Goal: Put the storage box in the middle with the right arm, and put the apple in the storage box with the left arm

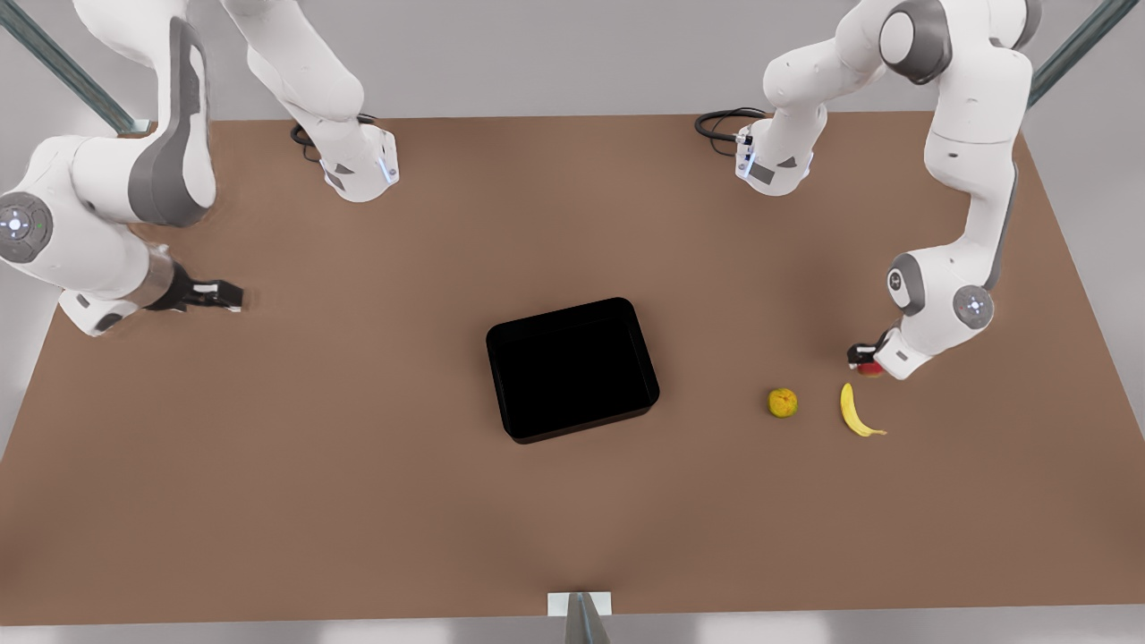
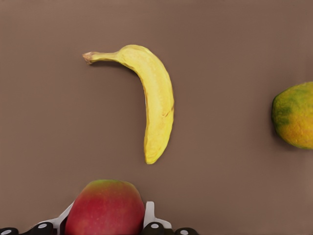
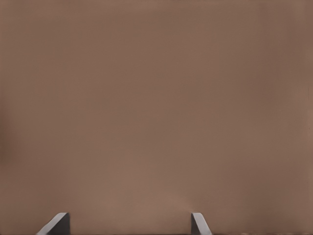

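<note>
The glossy black storage box (image 1: 572, 368) sits in the middle of the brown table. At the front view's right, the red apple (image 1: 869, 367) rests on the table under the left arm's wrist. In the left wrist view the apple (image 2: 105, 208) sits between the two white pads of my left gripper (image 2: 108, 218), which hug its sides. In the front view my left gripper (image 1: 863, 358) is low over the apple. My right gripper (image 1: 215, 294) waits at the front view's left, far from the box, open above bare table, and its fingertips (image 3: 198, 223) are spread wide.
A yellow banana (image 1: 856, 411) and a yellow-green round fruit (image 1: 783, 402) lie near the apple, the round fruit between it and the box. Both arm bases (image 1: 362, 170) stand at the table's far edge.
</note>
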Action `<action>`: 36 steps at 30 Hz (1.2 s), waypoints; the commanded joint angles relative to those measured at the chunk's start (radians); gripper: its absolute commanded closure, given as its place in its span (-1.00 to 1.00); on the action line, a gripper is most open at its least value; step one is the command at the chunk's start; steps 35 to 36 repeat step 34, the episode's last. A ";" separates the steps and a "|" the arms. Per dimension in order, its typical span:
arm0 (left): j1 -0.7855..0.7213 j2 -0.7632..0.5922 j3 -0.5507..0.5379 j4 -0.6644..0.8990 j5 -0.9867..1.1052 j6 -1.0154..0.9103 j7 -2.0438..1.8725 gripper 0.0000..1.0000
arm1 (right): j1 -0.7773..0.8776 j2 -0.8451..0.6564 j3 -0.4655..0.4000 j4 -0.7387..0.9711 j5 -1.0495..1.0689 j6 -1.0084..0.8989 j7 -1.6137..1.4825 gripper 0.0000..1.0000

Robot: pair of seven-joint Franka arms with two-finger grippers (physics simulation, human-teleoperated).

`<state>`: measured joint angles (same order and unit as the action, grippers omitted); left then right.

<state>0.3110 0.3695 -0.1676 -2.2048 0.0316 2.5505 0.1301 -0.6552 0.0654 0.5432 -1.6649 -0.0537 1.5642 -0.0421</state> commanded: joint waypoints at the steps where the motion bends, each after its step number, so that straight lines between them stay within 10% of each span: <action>1: 0.000 -0.010 -0.027 0.003 -0.012 -0.012 -0.041 -0.38 | 0.100 0.004 0.000 0.014 0.000 -0.013 -0.001 -1.00; 3: -0.004 -0.043 -0.226 0.137 -0.010 -0.220 -0.337 -0.38 | 0.150 0.010 -0.048 0.054 -0.002 -0.023 -0.001 -1.00; 5: -0.142 -0.021 -0.352 0.302 -0.001 -0.308 -0.751 -0.38 | 0.532 -0.001 -0.428 0.068 0.011 -0.035 0.002 -1.00; 10: -0.644 0.204 -0.336 0.655 0.117 -0.349 -1.569 -0.43 | 0.652 0.010 -0.559 0.076 0.018 -0.024 -0.001 -1.00; 11: -0.674 0.212 -0.299 0.663 0.126 -0.345 -1.569 -1.00 | 0.632 0.011 -0.559 0.076 0.044 -0.023 -0.001 -1.00; 21: -0.592 0.213 -0.280 0.747 0.128 -0.461 -1.549 -1.00 | 0.629 0.122 -0.552 0.255 0.048 -0.044 -0.001 -1.00; 24: -0.279 0.184 -0.293 1.021 0.093 -1.066 -0.867 -1.00 | 0.626 0.151 -0.554 0.270 0.044 -0.029 0.010 -1.00; 28: 0.011 0.166 -0.286 1.036 0.102 -1.089 -0.423 -1.00 | 0.626 0.180 -0.554 0.301 0.048 -0.029 0.010 -1.00; 31: -0.147 -0.204 -0.038 0.731 0.077 -1.010 -0.299 -1.00 | 0.624 0.180 -0.554 0.301 0.046 -0.030 0.010 -1.00; 36: -0.173 -0.244 -0.033 0.700 0.077 -1.010 -0.300 -1.00 | 0.628 0.180 -0.554 0.301 0.046 -0.032 0.010 -1.00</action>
